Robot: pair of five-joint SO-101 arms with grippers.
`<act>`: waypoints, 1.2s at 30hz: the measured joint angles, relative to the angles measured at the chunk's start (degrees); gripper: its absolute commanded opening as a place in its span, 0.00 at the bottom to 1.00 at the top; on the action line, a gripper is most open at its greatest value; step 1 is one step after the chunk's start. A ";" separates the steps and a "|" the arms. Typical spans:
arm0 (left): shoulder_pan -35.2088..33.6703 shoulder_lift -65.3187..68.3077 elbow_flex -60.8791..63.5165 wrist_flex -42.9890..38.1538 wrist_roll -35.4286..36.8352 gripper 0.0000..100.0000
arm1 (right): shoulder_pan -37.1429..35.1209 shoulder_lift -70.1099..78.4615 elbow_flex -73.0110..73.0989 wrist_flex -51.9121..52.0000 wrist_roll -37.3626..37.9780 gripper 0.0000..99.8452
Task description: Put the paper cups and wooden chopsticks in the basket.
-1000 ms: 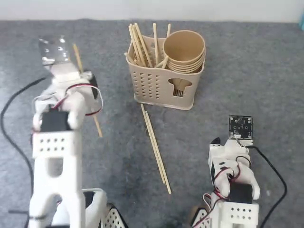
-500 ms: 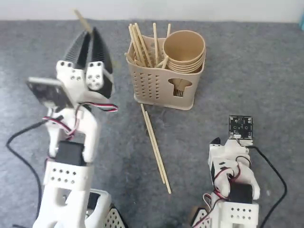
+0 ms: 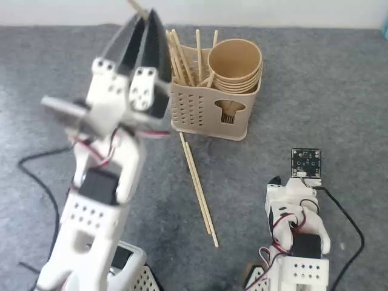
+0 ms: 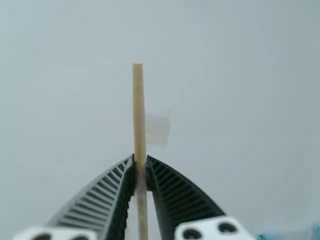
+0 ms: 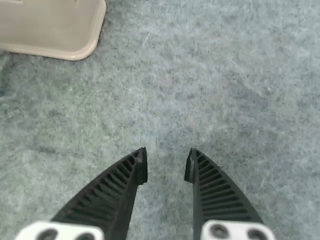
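My left gripper [image 3: 147, 17] is raised high beside the beige basket [image 3: 209, 112], shut on a wooden chopstick [image 4: 138, 130] whose tip [image 3: 134, 5] pokes out past the fingers. The basket holds a stack of paper cups [image 3: 235, 63] and several upright chopsticks [image 3: 179, 54]. Two more chopsticks [image 3: 197, 185] lie flat on the grey mat in front of the basket. My right gripper [image 5: 165, 164] hovers open over bare mat near the front right, with nothing between its fingers; that arm [image 3: 298, 224] is folded low.
The grey mat [image 3: 327, 97] covers the whole table. A corner of the basket base [image 5: 55, 27] appears in the right wrist view. Behind the left gripper is a plain pale wall [image 4: 240, 75].
The left arm has lifted and swung toward the basket with the chopstick, going from low at the left to high beside the basket rim. The right arm has stayed still.
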 measured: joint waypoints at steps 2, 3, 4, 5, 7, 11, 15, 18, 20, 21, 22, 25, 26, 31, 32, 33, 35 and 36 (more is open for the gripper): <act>0.00 4.75 -2.90 0.00 0.00 0.01 | 0.00 0.00 0.00 0.00 0.00 0.14; 0.00 7.12 -4.13 0.00 0.09 0.01 | 0.00 0.00 0.00 0.00 0.00 0.14; 0.00 9.58 -5.36 0.00 0.09 0.01 | 0.00 0.00 0.00 0.00 0.00 0.14; 0.00 11.96 -6.33 0.00 -0.09 0.01 | 0.00 0.00 0.00 0.00 0.00 0.14; 0.00 16.53 -7.82 0.00 -0.09 0.01 | 0.00 0.00 0.00 0.00 0.00 0.14; 0.00 22.86 -8.26 0.79 -0.18 0.01 | 0.00 0.00 0.00 0.00 0.00 0.14; 0.00 23.91 -8.70 8.88 -0.09 0.01 | 0.00 0.00 0.00 0.00 2.20 0.14; 0.00 24.44 -10.02 9.93 0.09 0.01 | 0.00 0.00 0.00 0.00 2.73 0.14; -0.35 24.44 -11.16 9.93 -0.18 0.02 | 0.00 0.00 0.00 0.00 2.81 0.14; -0.70 24.44 -11.43 9.93 -0.18 0.05 | 0.00 0.00 0.00 0.00 2.81 0.14; -1.14 24.44 -11.52 9.93 0.00 0.08 | 0.00 0.00 0.00 0.00 2.81 0.14; -2.55 24.44 -11.52 9.93 -0.18 0.24 | 0.00 0.00 0.00 0.00 2.81 0.14; -3.16 24.44 -11.52 10.37 -0.18 0.28 | 0.00 0.00 0.00 0.00 2.81 0.14; -4.84 24.26 -13.10 20.04 -0.18 0.37 | 0.00 0.00 0.00 0.00 2.81 0.14; -4.84 23.65 -13.71 22.95 -0.18 0.37 | 0.00 0.00 0.00 0.00 2.81 0.14; -4.75 22.86 -14.33 26.20 -0.18 0.37 | 0.00 0.00 0.00 0.00 2.81 0.14; -4.75 20.31 -15.82 33.23 -0.18 0.37 | 0.00 0.00 0.00 0.00 2.81 0.14; -4.92 18.73 -16.70 37.10 -0.18 0.37 | 0.00 0.00 0.00 0.00 2.81 0.14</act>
